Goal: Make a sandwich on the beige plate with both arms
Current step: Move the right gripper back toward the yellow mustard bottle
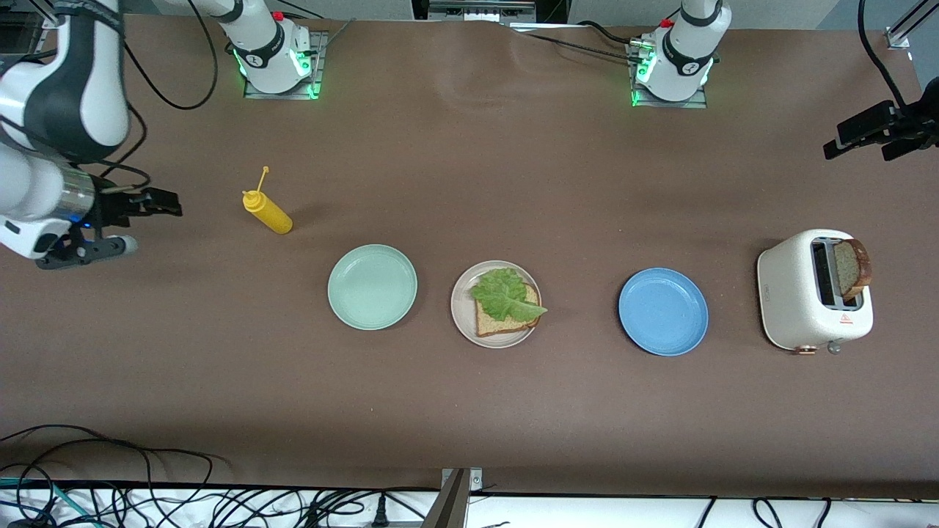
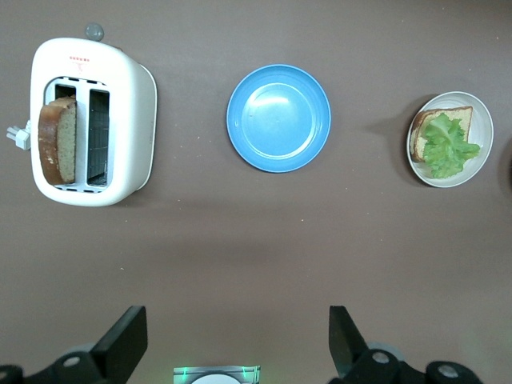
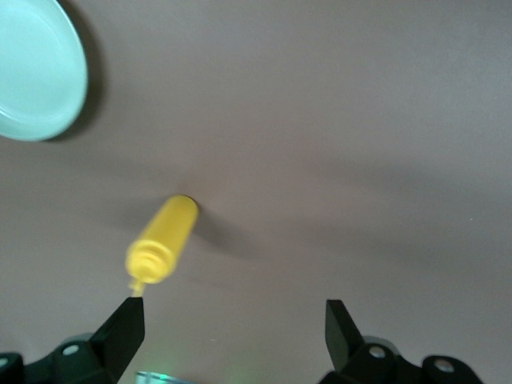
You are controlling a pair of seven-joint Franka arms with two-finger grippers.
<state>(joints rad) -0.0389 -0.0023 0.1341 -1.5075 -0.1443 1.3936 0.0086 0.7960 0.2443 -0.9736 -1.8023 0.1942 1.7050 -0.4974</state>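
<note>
Wide bare brown table nearer the front camera than the row of plates. In that row: mint green plate, beige plate, blue plate, gaps between each. On the beige plate, bread slice with lettuce leaf on top. Second bread slice upright in white toaster, at the left arm's end. Yellow squeeze bottle standing toward the right arm's end.

Right gripper up by the table edge, jaws wide, empty. Left gripper high up near its table edge, jaws wide, empty.

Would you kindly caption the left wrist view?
Open left gripper above brown table; bread slice in white toaster, empty blue plate, lettuce-topped bread on beige plate.
</note>
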